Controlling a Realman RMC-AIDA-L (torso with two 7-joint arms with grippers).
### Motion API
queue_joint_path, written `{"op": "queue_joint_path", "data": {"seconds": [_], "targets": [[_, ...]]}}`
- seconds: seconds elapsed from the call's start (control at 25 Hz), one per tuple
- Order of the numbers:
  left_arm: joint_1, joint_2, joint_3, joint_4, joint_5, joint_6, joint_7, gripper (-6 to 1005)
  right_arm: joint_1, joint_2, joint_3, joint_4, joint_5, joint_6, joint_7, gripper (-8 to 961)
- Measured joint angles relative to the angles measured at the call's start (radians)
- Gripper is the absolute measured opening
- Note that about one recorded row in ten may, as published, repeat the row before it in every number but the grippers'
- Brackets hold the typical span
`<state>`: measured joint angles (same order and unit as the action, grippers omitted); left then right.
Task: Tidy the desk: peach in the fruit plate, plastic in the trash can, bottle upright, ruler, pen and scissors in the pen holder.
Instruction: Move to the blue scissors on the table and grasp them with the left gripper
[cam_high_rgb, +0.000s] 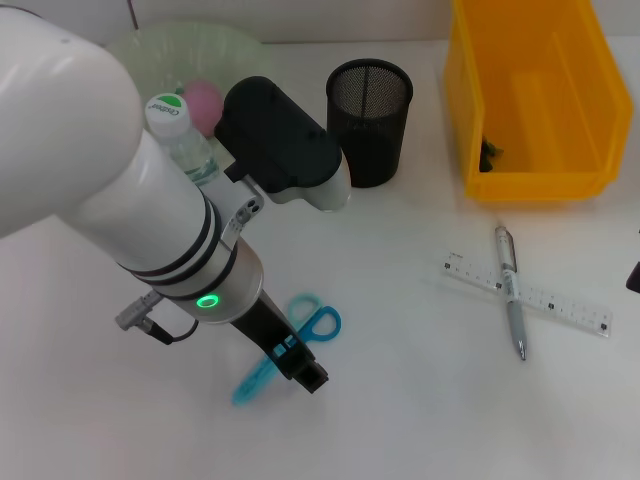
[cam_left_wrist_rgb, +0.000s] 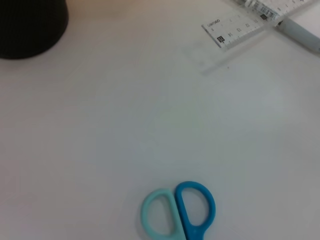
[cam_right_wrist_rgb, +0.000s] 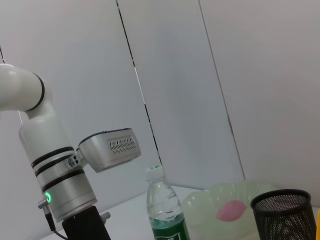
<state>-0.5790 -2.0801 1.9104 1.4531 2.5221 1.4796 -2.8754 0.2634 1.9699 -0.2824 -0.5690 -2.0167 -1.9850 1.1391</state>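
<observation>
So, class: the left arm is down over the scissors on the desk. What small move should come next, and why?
Probably close the left gripper on the scissors and lift. They lie flat on the table under it, while the peach is already in the fruit plate and the bottle stands upright. The pen holder is their goal.

Bright even overhead light, soft faint shadows, left wrist view slightly blurred, washed-out white desk (cam_high_rgb: 400, 400)

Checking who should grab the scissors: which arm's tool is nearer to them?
Left. The left tool is right at the scissors on the table; the right arm only peeks in at the head view's far right edge.
</observation>
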Motion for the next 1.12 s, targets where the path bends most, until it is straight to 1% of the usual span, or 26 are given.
{"op": "queue_joint_path", "data": {"seconds": [0.32, 1.0, 1.12], "targets": [[0.014, 0.0, 0.019, -0.012, 0.039, -0.029, -0.001, 767, 0.003, 0.005, 0.004, 0.0, 0.002, 0.001, -0.001, 741], [0.009, 0.0, 0.019, -0.027, 0.038, -0.038, -0.002, 766, 0.004, 0.005, 0.008, 0.0, 0.007, 0.003, -0.001, 742], [0.007, 0.0, 0.019, -0.034, 0.038, -0.044, -0.002, 637, 0.001, 0.007, 0.008, 0.0, 0.007, 0.003, -0.001, 742]]}}
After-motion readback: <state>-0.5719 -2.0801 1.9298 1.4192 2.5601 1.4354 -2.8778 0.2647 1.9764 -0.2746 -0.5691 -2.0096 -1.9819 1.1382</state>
